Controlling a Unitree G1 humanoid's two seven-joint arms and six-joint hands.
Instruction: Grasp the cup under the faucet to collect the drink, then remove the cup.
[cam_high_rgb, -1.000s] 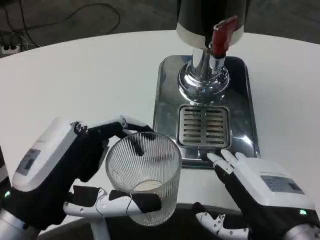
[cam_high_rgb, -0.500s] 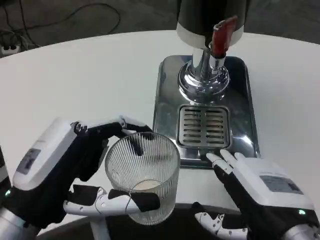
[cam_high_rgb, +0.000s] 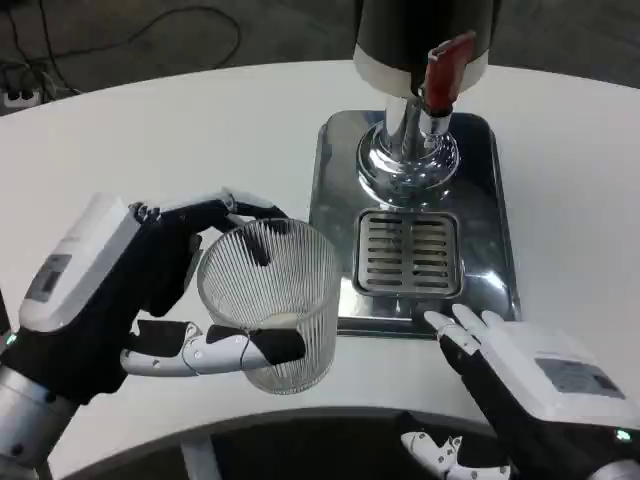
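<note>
Ribbed clear glass cup (cam_high_rgb: 268, 305) sits in the grip of the left hand (cam_high_rgb: 120, 300), in front of and to the left of the steel drip tray (cam_high_rgb: 330, 220), apart from its edge. The fingers curl round the far side of the rim while the thumb crosses the near wall just below the rim, so the cup is held from both sides. A pale patch shows at its bottom; whether that is drink or only the base I cannot tell.

On the tray, the slotted grate (cam_high_rgb: 408, 254) lies directly below the faucet with its red lever (cam_high_rgb: 445, 68), well beyond the cup. The right hand (cam_high_rgb: 520, 375) hovers by the tray's near right corner with fingers spread, holding nothing.

Judging by this, the cup has yet to reach the grate. The main risk is the glass wall slipping in the hold, or the base catching the raised tray edge as it goes across, which could tip it. Stopping short of the spout would send the drink onto the grate.
</note>
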